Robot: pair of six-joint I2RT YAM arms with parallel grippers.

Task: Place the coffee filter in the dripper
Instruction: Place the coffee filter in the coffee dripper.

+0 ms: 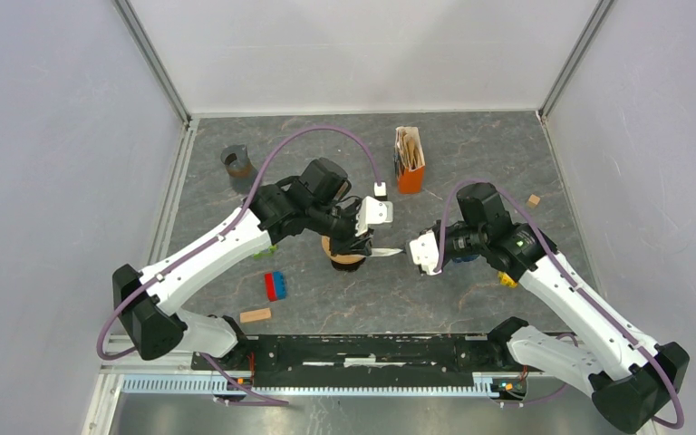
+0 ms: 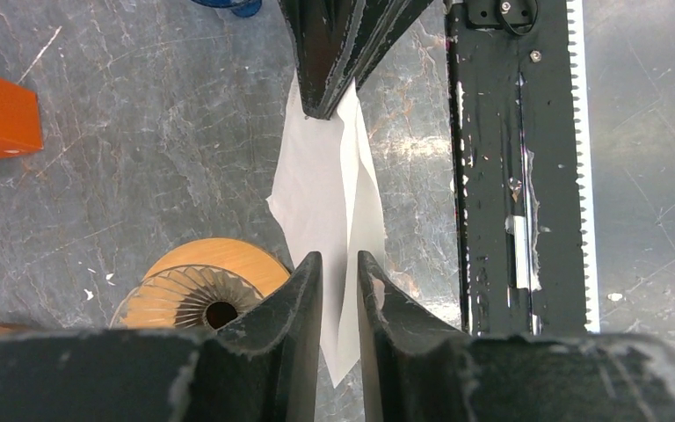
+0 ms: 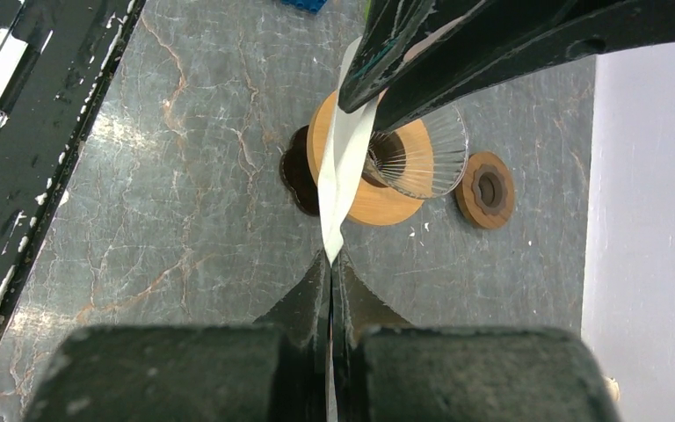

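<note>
Looking down from the top camera, both arms lean in toward the middle of the tabletop (image 1: pixel 471 154) and nearly meet nose to nose. The left arm stretches diagonally from its near-left base, wrist bent over so the left end effector (image 1: pixel 365 243) angles down right above the dripper (image 1: pixel 346 258). The right arm comes up from the near-right corner, forearm swung inward, with the right end effector (image 1: pixel 414 254) lying roughly level and pointing left.

The coffee filter (image 1: pixel 386 252) hangs in the air, strung between the two, just right of the dripper and not inside it. On the right wrist cam the right fingers are squeezed fully together on the filter's pointed end. On the left wrist cam the left fingers stand a narrow gap apart with the white paper running between them; honestly I can't tell if they're pinching it or just straddling it.

The dripper sits upright on its wooden ring. An orange box (image 1: pixel 409 163) of filters stands farther back, and a blue-and-red block (image 1: pixel 275 285) lies near the left arm.
</note>
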